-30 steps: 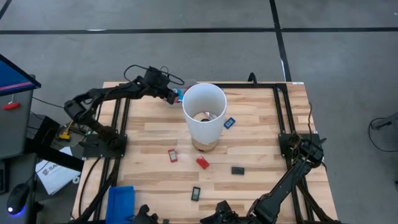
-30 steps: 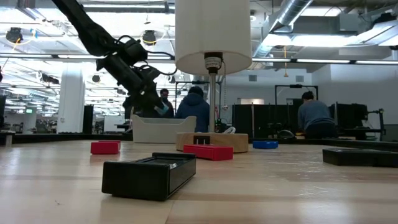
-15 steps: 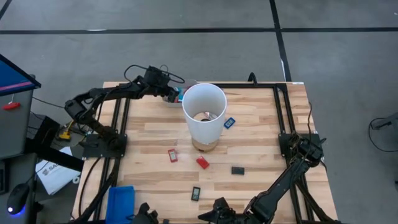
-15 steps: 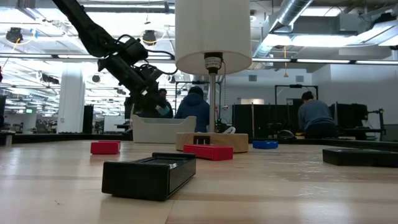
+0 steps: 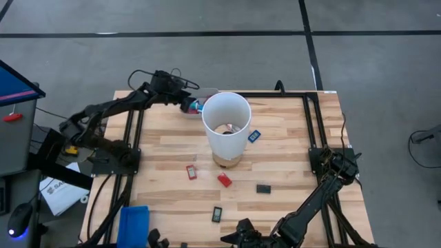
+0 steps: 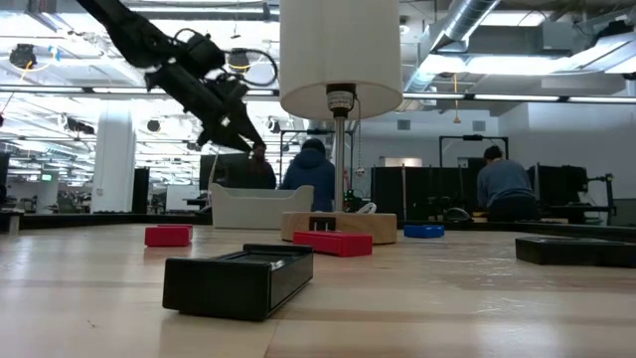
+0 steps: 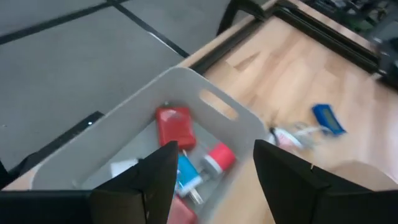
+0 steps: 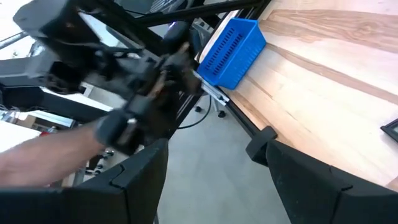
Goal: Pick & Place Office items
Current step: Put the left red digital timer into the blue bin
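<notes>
Your left tool (image 7: 211,171) hangs above the grey tray (image 7: 231,118) at the bench's (image 5: 289,151) far edge, fingers part open, nothing between them. From its wrist camera you're looking at a slant into that tray: a red piece (image 7: 174,126), a red-and-white piece (image 7: 217,157) and a light blue piece (image 7: 185,169) lie inside. In the low view the tool (image 6: 231,127) sits clear above the tray (image 6: 260,206), not touching it.

Just beside the tray stands the tall white cylinder (image 5: 225,125) on its wooden base. A blue piece (image 5: 254,136) lies right next to the cylinder.

Nearer the front, loose on the bench: a red piece with a white mark (image 5: 191,171), a plain red piece (image 5: 224,180), a black piece (image 5: 263,188) and another black piece (image 5: 216,215).

Your right tool (image 8: 214,180) is parked off the bench's front edge, fingers set apart, empty. A blue tray (image 5: 134,224) sits at the front-left corner, partly past the edge.
</notes>
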Robot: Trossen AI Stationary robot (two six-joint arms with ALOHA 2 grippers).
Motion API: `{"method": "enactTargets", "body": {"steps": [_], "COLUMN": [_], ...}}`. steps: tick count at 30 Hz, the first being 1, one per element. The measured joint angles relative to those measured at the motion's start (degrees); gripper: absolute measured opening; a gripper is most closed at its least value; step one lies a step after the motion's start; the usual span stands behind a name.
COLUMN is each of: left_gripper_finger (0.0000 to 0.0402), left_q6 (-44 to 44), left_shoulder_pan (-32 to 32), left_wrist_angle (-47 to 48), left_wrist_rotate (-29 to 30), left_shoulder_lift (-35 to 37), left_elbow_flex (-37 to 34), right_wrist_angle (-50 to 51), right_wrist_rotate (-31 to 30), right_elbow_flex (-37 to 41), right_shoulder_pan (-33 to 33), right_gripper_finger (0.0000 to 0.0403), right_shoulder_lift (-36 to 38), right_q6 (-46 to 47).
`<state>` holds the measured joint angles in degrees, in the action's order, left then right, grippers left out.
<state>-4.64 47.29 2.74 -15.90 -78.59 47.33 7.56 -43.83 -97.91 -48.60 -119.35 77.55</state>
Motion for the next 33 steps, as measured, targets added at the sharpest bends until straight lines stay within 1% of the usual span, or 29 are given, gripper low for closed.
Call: {"method": "enactTargets", "body": {"steps": [2, 5, 8, 10, 12, 14, 16, 18, 20, 23, 25, 29, 33], "left_gripper_finger": [0.0204, 0.0197, 0.0189, 0.0186, 0.0184, 0.0186, 0.0191, 0.0199, 0.0209, 0.0228, 0.0242, 0.0266, 0.0282], "left_q6": [1.63, 7.51, 13.22, 14.88, 15.18, 15.14, 15.12, 15.08, 15.10, 14.99, 14.94, 15.45, 21.95], "left_shoulder_pan": [-0.24, -2.03, -6.16, -9.90, -14.60, -20.55, -27.44, -34.89, -41.88, -50.36, -54.12, -57.40, -57.86], "left_wrist_angle": [5.01, 14.43, 22.17, 26.43, 29.54, 30.73, 29.43, 26.45, 23.70, 20.90, 18.89, 16.63, 16.65], "left_wrist_rotate": [-2.50, -4.53, -4.98, -4.98, -4.97, -4.99, -5.01, -4.30, -1.16, 5.72, 8.57, 9.38, 9.11], "left_shoulder_lift": [2.97, 8.05, 14.13, 18.75, 23.94, 29.28, 34.55, 39.00, 41.35, 40.89, 38.06, 28.03, 16.62], "left_elbow_flex": [-0.01, -0.65, -3.61, -6.28, -9.59, -13.18, -16.84, -19.04, -19.82, -19.91, -19.91, -19.92, -18.57], "right_wrist_angle": [0.17, 0.21, 0.48, 0.90, 1.07, 1.10, 1.26, 1.26, 1.38, 1.67, 1.91, 1.98, 1.94], "right_wrist_rotate": [-0.03, -0.51, -1.85, -2.14, -2.40, -3.03, -4.05, -4.75, -4.80, -5.14, -5.14, -5.14, -5.14], "right_elbow_flex": [0.00, 0.00, 0.00, 0.00, 0.00, 0.00, 0.00, 0.00, 0.00, 0.00, 0.00, 0.00, 0.00], "right_shoulder_pan": [-0.05, -0.21, -0.51, -0.63, -0.92, -1.02, -1.27, -1.33, -1.50, -1.66, -1.66, -1.64, -1.64], "right_gripper_finger": [0.0264, 0.0264, 0.0264, 0.0264, 0.0264, 0.0264, 0.0264, 0.0264, 0.0264, 0.0264, 0.0264, 0.0264, 0.0264], "right_shoulder_lift": [0.00, 0.00, 0.00, 0.00, 0.00, 0.00, 0.00, 0.00, 0.00, 0.00, 0.00, 0.00, 0.00], "right_q6": [-0.05, -0.49, -1.07, -1.24, -1.28, -1.50, -1.65, -1.67, -1.67, -1.65, -1.65, -1.65, -1.58]}}
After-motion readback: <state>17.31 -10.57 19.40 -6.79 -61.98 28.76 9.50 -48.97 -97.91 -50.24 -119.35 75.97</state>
